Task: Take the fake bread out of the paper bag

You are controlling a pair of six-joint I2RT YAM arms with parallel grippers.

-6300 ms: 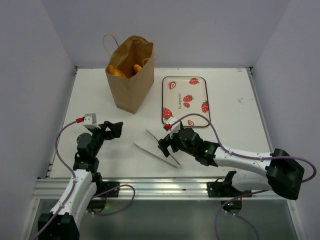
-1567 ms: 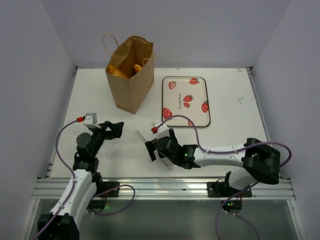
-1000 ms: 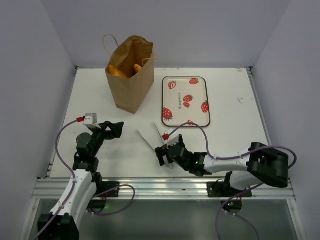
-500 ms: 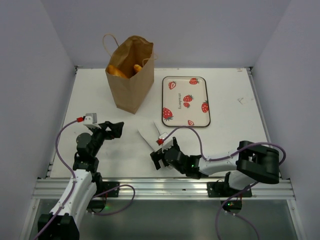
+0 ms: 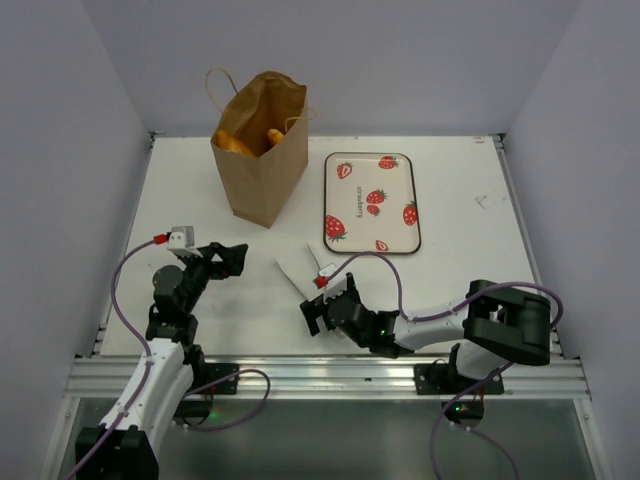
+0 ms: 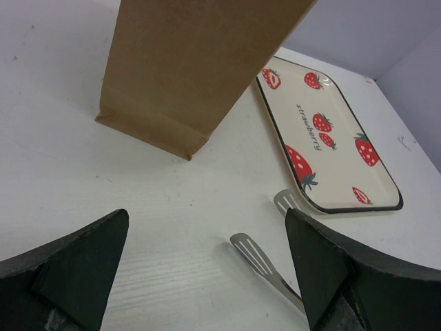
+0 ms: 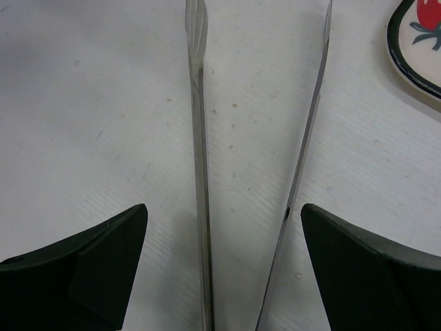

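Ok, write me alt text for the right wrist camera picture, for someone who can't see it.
The right gripper, jaws open, straddles the two thin arms of the metal tongs, which lie on a white table and run away from the camera. A corner of the strawberry-print tray shows at the upper right.

You see the paper bag (image 5: 258, 170) far left, bread (image 5: 235, 143) inside it, the tray (image 5: 360, 215) to its right, and the tongs (image 7: 199, 172) nearer.

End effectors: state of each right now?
Left end effector: open, empty.
Right end effector: open, straddling the metal tongs, not gripping them.
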